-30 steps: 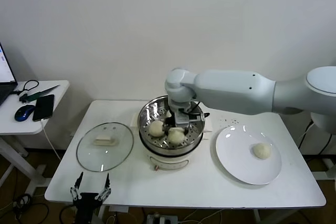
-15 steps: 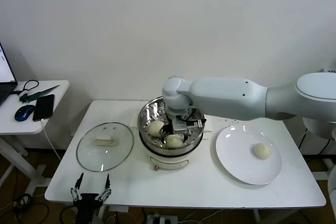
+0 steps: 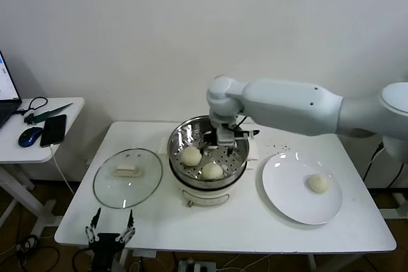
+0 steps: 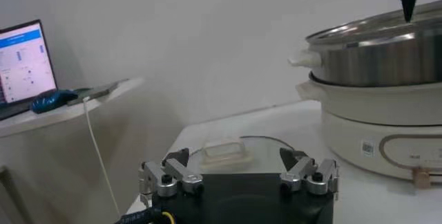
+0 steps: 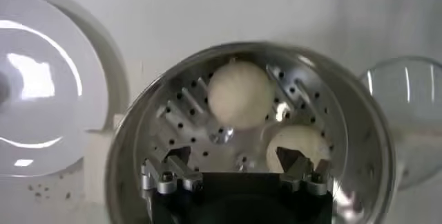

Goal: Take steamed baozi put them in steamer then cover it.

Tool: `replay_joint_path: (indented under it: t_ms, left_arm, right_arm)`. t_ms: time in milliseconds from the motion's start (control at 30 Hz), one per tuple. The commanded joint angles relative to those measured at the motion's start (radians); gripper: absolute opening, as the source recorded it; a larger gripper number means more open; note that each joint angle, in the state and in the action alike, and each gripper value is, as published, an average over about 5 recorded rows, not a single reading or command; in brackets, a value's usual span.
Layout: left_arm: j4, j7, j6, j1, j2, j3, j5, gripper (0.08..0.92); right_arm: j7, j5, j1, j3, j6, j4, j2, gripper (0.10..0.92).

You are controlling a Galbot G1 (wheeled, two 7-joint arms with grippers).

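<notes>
The steamer (image 3: 178, 139) stands mid-table on its white pot base. Two baozi lie on its perforated floor, one (image 3: 190, 155) toward the left and one (image 3: 212, 171) at the front; the right wrist view shows them too, one (image 5: 241, 94) and the other (image 5: 298, 146). My right gripper (image 3: 224, 138) hovers open over the steamer's back half, its fingers (image 5: 178, 160) empty. Another baozi (image 3: 317, 183) rests on the white plate (image 3: 288, 186). The cover (image 3: 127, 178), a glass lid with a white handle, lies flat left of the steamer. My left gripper (image 3: 111, 228) waits open at the table's front edge.
The white table (image 3: 242, 224) carries all of this. A side table at the far left holds a phone (image 3: 53, 130), a mouse (image 3: 29, 136) and a laptop (image 4: 26, 59). In the left wrist view the lid handle (image 4: 224, 153) lies ahead, with the pot (image 4: 380, 118) to the right.
My right gripper has opened, left the front baozi in the steamer, and risen back over the basket's far half. The left arm has not moved.
</notes>
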Motion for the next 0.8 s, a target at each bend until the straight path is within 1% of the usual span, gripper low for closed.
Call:
replay_joint_path:
  t_ms: [33,133,233,433,533,600,700,800]
  left_arm:
    - [-0.003,0.0,-0.004,0.001,0.001,0.0,-0.002,0.823]
    - [-0.007,-0.001,-0.004,-0.006,0.001,-0.01,-0.012,0.823]
    - [-0.014,-0.001,-0.002,-0.012,0.005,-0.018,-0.021,0.823]
    - [-0.024,-0.01,-0.005,-0.014,0.008,-0.02,-0.021,0.823]
    - [-0.027,-0.011,-0.007,-0.009,0.007,-0.018,-0.018,0.823]
    - [-0.027,-0.01,-0.008,-0.006,0.008,-0.017,-0.016,0.823]
    - [-0.026,-0.01,-0.007,-0.006,0.008,-0.016,-0.013,0.823]
    - [-0.023,-0.01,-0.007,-0.006,0.006,-0.013,-0.008,0.823]
  right_arm:
    - [0.079,0.291,0.142,-0.052,-0.389,0.004,-0.238,0.823]
    - [0.067,0.348,0.127,-0.058,-0.53,0.008,-0.331,0.823]
    - [0.037,0.37,0.069,-0.036,-0.616,0.006,-0.429,0.823]
    - [0.006,0.306,-0.174,0.13,-0.674,0.003,-0.607,0.823]
    - [-0.008,0.232,-0.331,0.265,-0.669,-0.017,-0.669,0.823]
    - [-0.022,0.143,-0.452,0.369,-0.644,-0.037,-0.697,0.823]
    - [-0.034,0.032,-0.622,0.526,-0.612,-0.07,-0.712,0.823]
    - [-0.034,-0.026,-0.735,0.638,-0.599,-0.104,-0.707,0.823]
